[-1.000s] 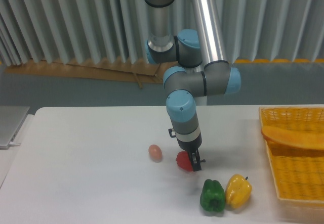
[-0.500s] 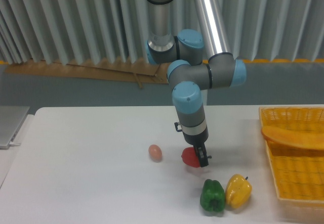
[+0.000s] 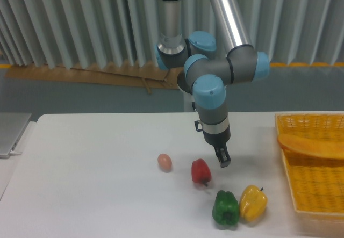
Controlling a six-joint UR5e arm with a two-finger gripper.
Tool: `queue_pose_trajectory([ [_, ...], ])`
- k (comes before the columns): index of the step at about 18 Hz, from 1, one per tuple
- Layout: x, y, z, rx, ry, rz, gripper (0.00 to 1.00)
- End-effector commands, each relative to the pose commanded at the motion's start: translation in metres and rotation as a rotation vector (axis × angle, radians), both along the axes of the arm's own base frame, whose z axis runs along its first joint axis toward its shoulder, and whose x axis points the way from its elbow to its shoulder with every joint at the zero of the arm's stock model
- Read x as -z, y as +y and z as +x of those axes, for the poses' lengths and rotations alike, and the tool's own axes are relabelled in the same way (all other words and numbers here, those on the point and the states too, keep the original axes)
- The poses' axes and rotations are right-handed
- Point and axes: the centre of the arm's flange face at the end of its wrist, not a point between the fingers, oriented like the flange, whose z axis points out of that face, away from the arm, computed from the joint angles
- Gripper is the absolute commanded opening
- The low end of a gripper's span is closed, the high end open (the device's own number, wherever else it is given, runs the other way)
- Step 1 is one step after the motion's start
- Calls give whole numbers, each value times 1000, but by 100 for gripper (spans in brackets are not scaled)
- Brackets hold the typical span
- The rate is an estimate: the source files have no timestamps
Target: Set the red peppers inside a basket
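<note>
Small glossy red bell pepper (image 3: 200, 171) sits free on the white tabletop (image 3: 97, 195), nothing gripping it, with the two-finger gripper (image 3: 222, 159) hanging in the air just off its 2 o'clock and holding nothing; whether the jaws are parted is too small to tell. Large yellow-orange woven basket (image 3: 314, 195) with a broad curved handle waits well apart at 3 o'clock, so the pepper isn't in yet and likely needs a fresh grasp. Green pepper (image 3: 226, 208) and yellow pepper (image 3: 252, 202) sit touching at its 5 o'clock, pinkish egg-shaped object (image 3: 165, 162) near at 9 o'clock, a tight spot for lowering the gripper.
</note>
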Motion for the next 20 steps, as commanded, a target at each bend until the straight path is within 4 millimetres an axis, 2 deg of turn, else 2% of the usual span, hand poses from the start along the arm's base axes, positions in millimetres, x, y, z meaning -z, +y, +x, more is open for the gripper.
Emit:
queue_pose_trajectory([
  [1, 2, -1, 1, 0, -3, -1, 100],
  [3, 6, 2, 8, -1, -11, 1, 100],
  [7, 16, 27, 41, -99, 7, 12, 100],
  [9, 17, 36, 46, -98, 11, 14, 100],
  [11, 24, 37, 50, -138, 10, 10, 100],
  [18, 41, 29, 40, -177, 6, -2, 100],
  [20, 43, 20, 28, -282, 12, 22, 100],
])
